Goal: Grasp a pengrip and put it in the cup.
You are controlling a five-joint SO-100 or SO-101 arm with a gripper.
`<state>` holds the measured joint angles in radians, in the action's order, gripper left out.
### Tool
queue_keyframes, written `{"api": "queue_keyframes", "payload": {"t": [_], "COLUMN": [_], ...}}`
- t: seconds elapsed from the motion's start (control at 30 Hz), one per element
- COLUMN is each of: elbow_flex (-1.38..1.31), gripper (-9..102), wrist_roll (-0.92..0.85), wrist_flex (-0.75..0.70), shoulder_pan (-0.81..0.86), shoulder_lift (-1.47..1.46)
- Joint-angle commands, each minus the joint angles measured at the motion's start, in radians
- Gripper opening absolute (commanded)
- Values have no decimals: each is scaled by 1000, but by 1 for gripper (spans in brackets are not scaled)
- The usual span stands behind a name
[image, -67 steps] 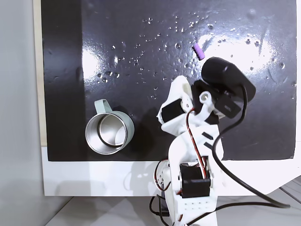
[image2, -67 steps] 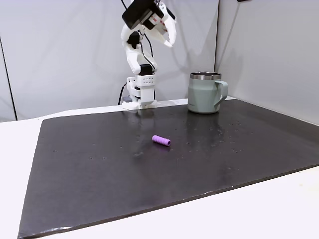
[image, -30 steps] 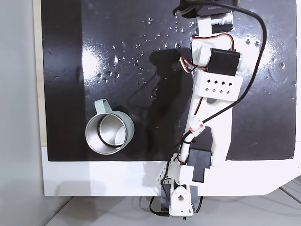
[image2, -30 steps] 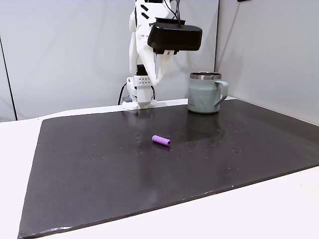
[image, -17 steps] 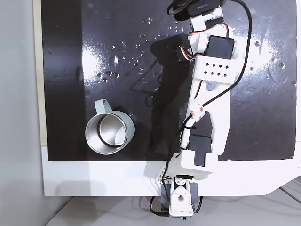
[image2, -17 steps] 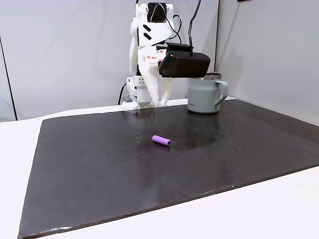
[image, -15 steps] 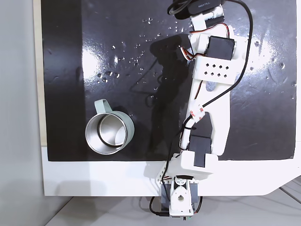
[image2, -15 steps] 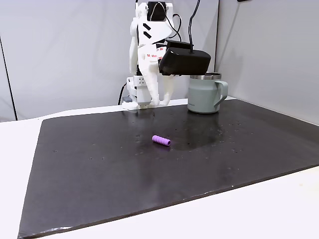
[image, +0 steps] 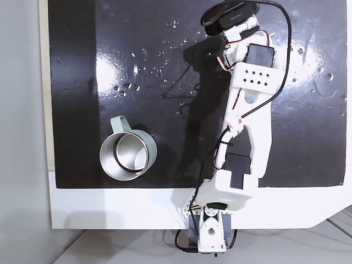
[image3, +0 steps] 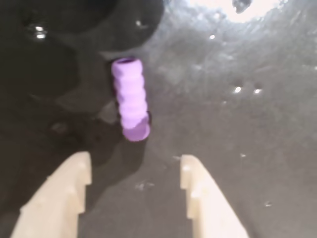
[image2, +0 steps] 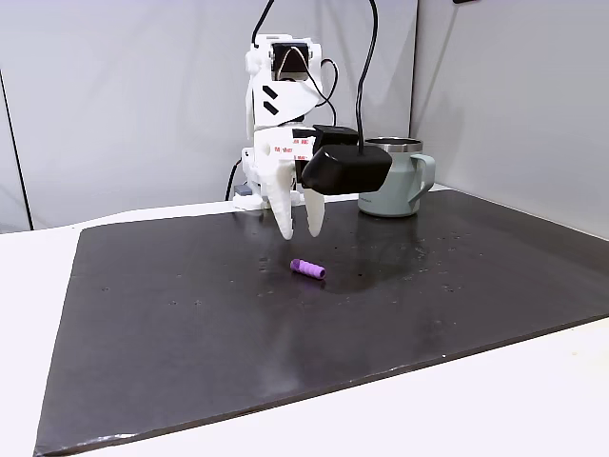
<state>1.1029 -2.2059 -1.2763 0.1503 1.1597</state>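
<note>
Your desk point(image2: 533, 400) is white, with a large black mat point(image2: 190, 324) laid over most of it; in a fixed view from above the mat point(image: 137, 33) carries bright glare patches and scattered droplets. The white arm point(image: 247, 126) reaches from its base at the bottom edge of that view up across the mat, a black camera housing point(image: 228, 16) at its far end. From the side you see the same arm point(image2: 276, 114) bent forward and down, with the black housing point(image2: 344, 168) beside the wrist.

The cup point(image: 127, 154) stands upright on the mat, left of the arm in the view from above, handle pointing toward the top of the frame and the shiny steel inside showing. In the side view the cup point(image2: 395, 181) sits behind and to the right of the arm, well apart from the pengrip.

Your tool point(image2: 300, 232) points down with its two pale fingers spread apart, holding nothing, tips above the mat. The pengrip point(image2: 307, 269) lies on its side on the mat just below and slightly in front of those tips. In the wrist view the tool point(image3: 134, 168) frames bare mat, and the pengrip point(image3: 130, 99) lies just beyond the gap, nearer the left finger, untouched.
</note>
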Motion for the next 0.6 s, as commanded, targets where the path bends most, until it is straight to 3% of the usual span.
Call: {"api": "queue_keyframes", "payload": {"t": [0.0,0.2,0.57], "elbow_flex": [-6,-9,-6], "gripper": [25,26,26], "wrist_roll": [-31,-20,12], "wrist_flex": [72,149,149], "shoulder_pan": [17,8,-11], "shoulder_lift": [-5,-67,-124]}}
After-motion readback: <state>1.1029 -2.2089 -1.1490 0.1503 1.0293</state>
